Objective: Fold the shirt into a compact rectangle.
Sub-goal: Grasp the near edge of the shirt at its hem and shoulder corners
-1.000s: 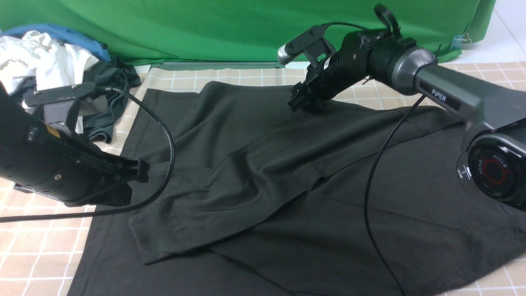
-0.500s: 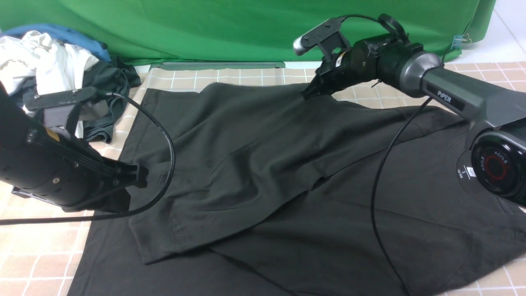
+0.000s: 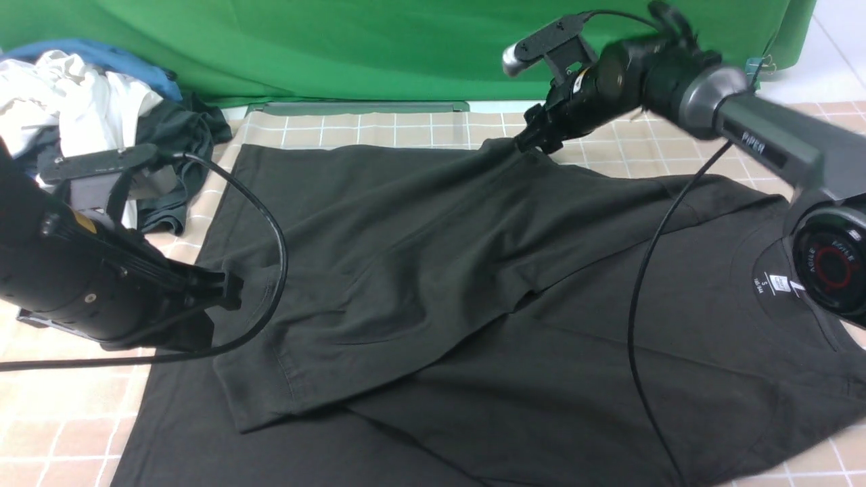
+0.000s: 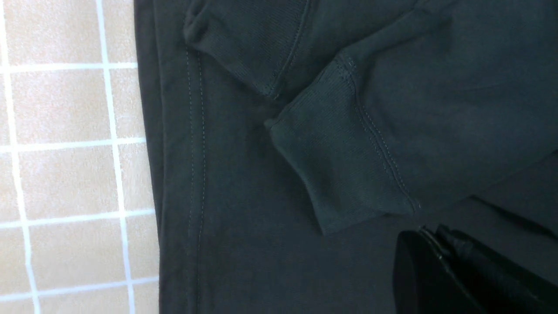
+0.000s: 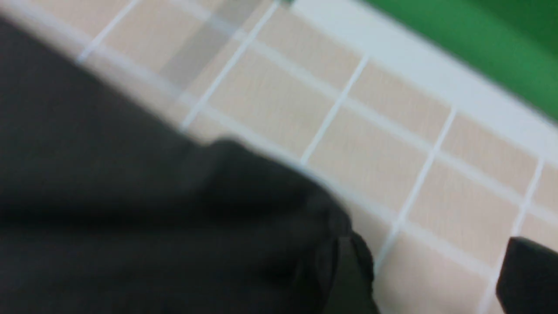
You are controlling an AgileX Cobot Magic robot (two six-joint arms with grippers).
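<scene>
The black shirt (image 3: 440,270) lies spread over the checked table, its white neck label (image 3: 778,284) at the right. One side is folded across the body and rises to a peak at my right gripper (image 3: 531,138) near the far edge. In the right wrist view that gripper (image 5: 436,266) is open: bare cloth shows between the fingers, and bunched shirt fabric (image 5: 109,196) lies against one finger (image 5: 353,279). My left gripper (image 3: 230,291) is shut and empty over the shirt's left side. In its wrist view it (image 4: 420,235) hovers beside a ribbed sleeve cuff (image 4: 340,174).
A pile of white, blue and dark clothes (image 3: 81,101) sits at the back left. A green backdrop (image 3: 338,40) closes off the far side. The right arm's cable (image 3: 636,304) hangs over the shirt. Beige checked tablecloth (image 3: 67,419) shows at the front left.
My right gripper has moved right and toward the far edge, drawing the folded layer out flatter. The left arm has barely moved.
</scene>
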